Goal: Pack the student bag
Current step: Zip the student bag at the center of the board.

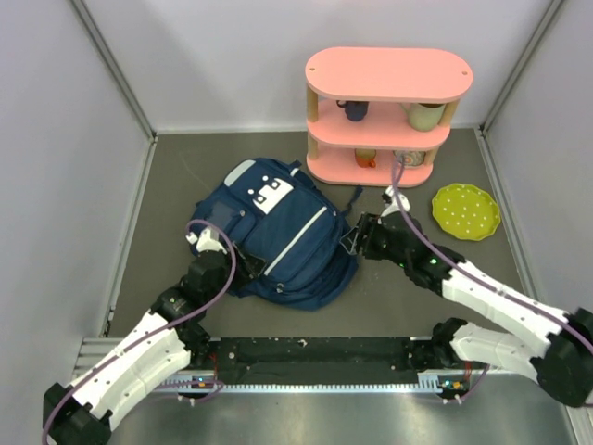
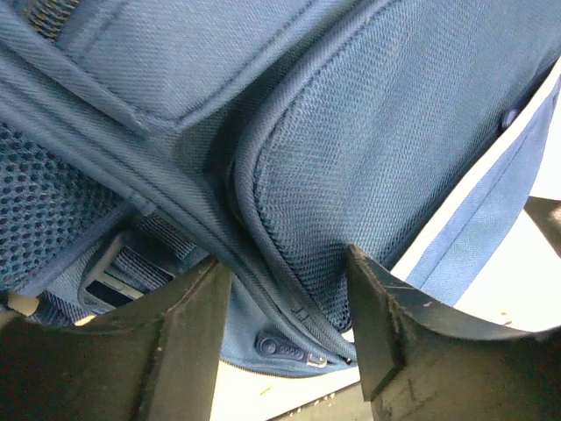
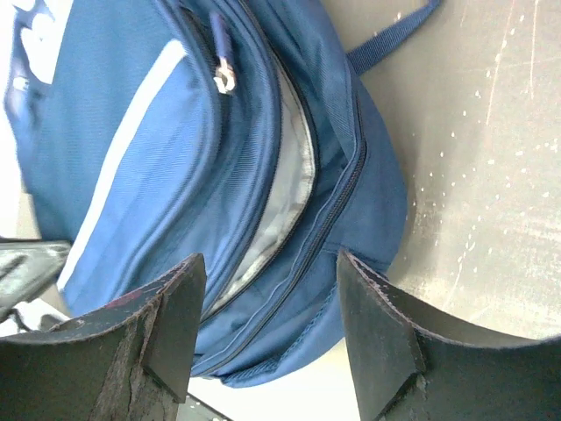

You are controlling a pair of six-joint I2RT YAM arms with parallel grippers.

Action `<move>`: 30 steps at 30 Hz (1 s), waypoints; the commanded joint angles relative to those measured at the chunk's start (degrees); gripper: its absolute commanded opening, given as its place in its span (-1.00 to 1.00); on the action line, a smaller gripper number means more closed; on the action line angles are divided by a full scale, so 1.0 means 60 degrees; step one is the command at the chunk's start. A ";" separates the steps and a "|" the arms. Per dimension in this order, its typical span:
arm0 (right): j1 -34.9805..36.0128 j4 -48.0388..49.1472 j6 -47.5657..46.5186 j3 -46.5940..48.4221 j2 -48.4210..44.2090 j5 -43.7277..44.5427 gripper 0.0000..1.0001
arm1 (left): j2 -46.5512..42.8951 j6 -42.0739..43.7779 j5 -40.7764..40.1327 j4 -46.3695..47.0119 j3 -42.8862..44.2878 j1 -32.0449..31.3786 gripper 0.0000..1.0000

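The student bag [image 1: 283,234], a navy backpack with white patches and a thin white stripe, lies flat on the grey table. My left gripper [image 1: 209,248] is open at the bag's left side. In the left wrist view its jaws straddle a padded mesh edge and a zipper pull [image 2: 282,348], touching the fabric. My right gripper [image 1: 356,236] is open and empty at the bag's right edge. In the right wrist view the main compartment [image 3: 285,197] gapes a little and shows light grey lining. A second zipper pull [image 3: 223,77] hangs on the front pocket.
A pink three-tier shelf [image 1: 387,111] with cups and small items stands at the back. A yellow-green dotted plate [image 1: 465,210] lies to the right of the bag. A loose bag strap [image 3: 390,33] trails on the table. Grey walls enclose the table.
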 commanded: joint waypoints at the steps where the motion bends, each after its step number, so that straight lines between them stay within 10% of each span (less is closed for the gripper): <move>1: 0.0060 -0.0135 0.0591 -0.0545 -0.1956 0.0218 0.22 | 0.0362 0.1552 0.0435 -0.0562 0.0794 -0.0080 0.22; 3: 0.0483 -0.0034 0.0810 -0.0911 -0.2487 0.0144 0.20 | 0.0508 0.1832 0.0494 -0.0665 0.0824 -0.0080 0.22; 6: 0.1825 0.0026 0.1088 -0.1074 -0.2841 0.0786 0.18 | 0.0728 0.1906 0.0655 -0.0520 0.0780 -0.0094 -0.33; 13: 0.6281 -0.0705 0.3078 -0.0226 -0.1014 0.6143 0.18 | 0.1094 0.2008 0.0787 -0.0299 0.0941 -0.0094 -1.00; 18: 0.7895 -0.1571 0.5625 0.1268 0.1474 0.7891 0.19 | 0.1314 0.1701 0.1065 -0.0066 0.1146 -0.0124 -1.00; 30: 0.8015 0.0039 0.7811 0.2266 0.3646 0.6927 0.08 | 0.0905 0.1143 0.1753 0.0199 0.0985 -0.0241 -0.65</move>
